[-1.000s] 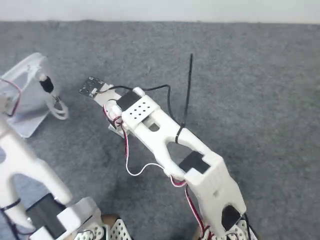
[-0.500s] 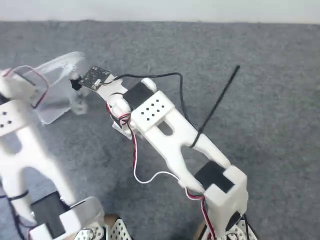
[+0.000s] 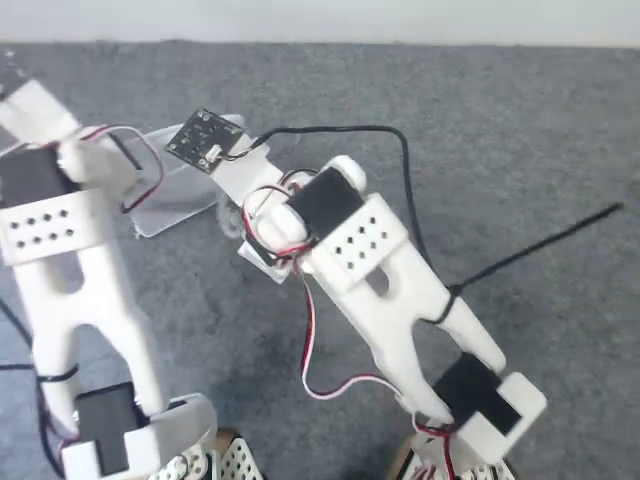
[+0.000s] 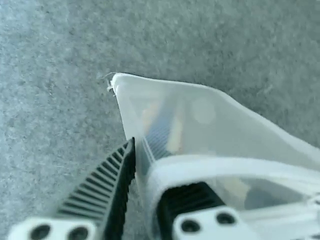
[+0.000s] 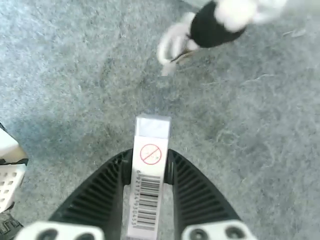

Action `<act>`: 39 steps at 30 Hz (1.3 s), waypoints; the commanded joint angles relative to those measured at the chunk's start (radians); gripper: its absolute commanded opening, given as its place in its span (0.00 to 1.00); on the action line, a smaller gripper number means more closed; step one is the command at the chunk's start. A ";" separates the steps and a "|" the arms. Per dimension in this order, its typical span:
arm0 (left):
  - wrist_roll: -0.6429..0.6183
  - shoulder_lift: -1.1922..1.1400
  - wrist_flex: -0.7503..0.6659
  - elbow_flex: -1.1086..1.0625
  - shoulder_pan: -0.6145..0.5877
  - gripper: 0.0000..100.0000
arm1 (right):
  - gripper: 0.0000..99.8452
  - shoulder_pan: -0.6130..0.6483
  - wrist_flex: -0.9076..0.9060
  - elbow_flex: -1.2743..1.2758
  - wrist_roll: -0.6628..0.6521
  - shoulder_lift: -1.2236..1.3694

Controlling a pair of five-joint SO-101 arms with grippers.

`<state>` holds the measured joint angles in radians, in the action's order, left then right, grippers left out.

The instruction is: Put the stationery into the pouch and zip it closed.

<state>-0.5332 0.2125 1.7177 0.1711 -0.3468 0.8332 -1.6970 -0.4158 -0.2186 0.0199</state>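
The translucent pouch [image 3: 178, 196] hangs off the grey carpet at the far left, and my left gripper [image 4: 145, 165] is shut on its rim. Faint shapes of stationery show through its wall [image 4: 200, 125]. Its zip pull, a black-and-white charm with a white loop [image 5: 212, 22], dangles just ahead of my right gripper [image 5: 150, 157]. That gripper is shut on a small white stick-shaped item with a barcode label [image 5: 151, 131], held well above the carpet. From above, the right arm's wrist [image 3: 320, 215] sits just right of the pouch, covering its own fingers.
Grey carpet [image 3: 520, 130] covers the whole table, with a pale wall edge along the far side. A long black cable tie [image 3: 545, 250] sticks out rightward from the right arm. The left arm's white links [image 3: 75, 250] stand tall at the left.
The left arm has carried the pouch right, toward the right arm. The right arm has shifted right and its cable tie has swung from upright to pointing right.
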 commanded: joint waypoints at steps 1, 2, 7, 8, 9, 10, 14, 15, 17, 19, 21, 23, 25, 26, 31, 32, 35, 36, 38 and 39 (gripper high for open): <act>0.011 0.074 0.037 0.077 0.064 0.01 | 0.01 -0.016 -0.010 -0.061 0.006 -0.107; 0.023 0.074 0.037 0.077 0.078 0.01 | 0.01 -0.016 -0.008 -0.061 0.006 -0.119; 0.071 0.126 0.037 0.062 0.153 0.01 | 0.01 -0.016 -0.007 -0.061 0.014 -0.179; 0.071 0.149 0.035 0.053 0.157 0.01 | 0.01 -0.016 -0.007 -0.061 0.014 -0.189; 0.071 0.166 0.032 0.044 0.155 0.01 | 0.01 -0.016 -0.007 -0.061 0.014 -0.200; 0.072 0.181 0.025 0.035 0.155 0.01 | 0.01 -0.016 -0.007 -0.061 0.015 -0.211; 0.072 0.212 -0.037 -0.042 0.160 0.01 | 0.01 -0.016 -0.010 -0.060 0.015 -0.251; 0.072 0.212 -0.048 -0.056 0.161 0.01 | 0.01 -0.016 -0.016 -0.060 0.015 -0.263; 0.072 0.212 -0.061 -0.070 0.161 0.01 | 0.01 -0.016 -0.027 -0.060 0.015 -0.286; 0.072 0.212 -0.064 -0.070 0.161 0.01 | 0.01 -0.016 -0.028 -0.060 0.015 -0.311; 0.072 0.212 -0.064 -0.070 0.161 0.01 | 0.01 -0.018 -0.031 -0.057 0.015 -0.337; 0.072 0.212 -0.064 -0.070 0.161 0.01 | 0.01 -0.038 -0.027 -0.021 0.015 -0.369; 0.072 0.212 -0.064 -0.070 0.161 0.01 | 0.01 -0.044 0.002 0.034 0.015 -0.418; 0.072 0.212 -0.064 -0.070 0.161 0.01 | 0.01 -0.045 0.030 0.069 0.015 -0.450; 0.072 0.212 -0.064 -0.070 0.161 0.01 | 0.01 -0.047 0.223 0.310 0.015 -0.653; 0.072 0.212 -0.064 -0.070 0.161 0.01 | 0.01 -0.047 0.277 0.368 0.015 -0.691; 0.072 0.212 -0.064 -0.071 0.161 0.01 | 0.01 -0.048 0.433 0.534 0.015 -0.806; 0.072 0.212 -0.064 -0.071 0.161 0.01 | 0.01 -0.045 0.476 0.583 0.015 -0.843; 0.072 0.212 -0.064 -0.071 0.160 0.01 | 0.01 -0.044 0.561 0.672 0.015 -0.908; 0.072 0.212 -0.064 -0.071 0.160 0.01 | 0.01 -0.044 0.602 0.712 0.015 -0.937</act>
<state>-0.4687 0.3659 1.6932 0.0760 -0.1918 0.8025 -1.2244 0.2163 -0.2125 -0.8117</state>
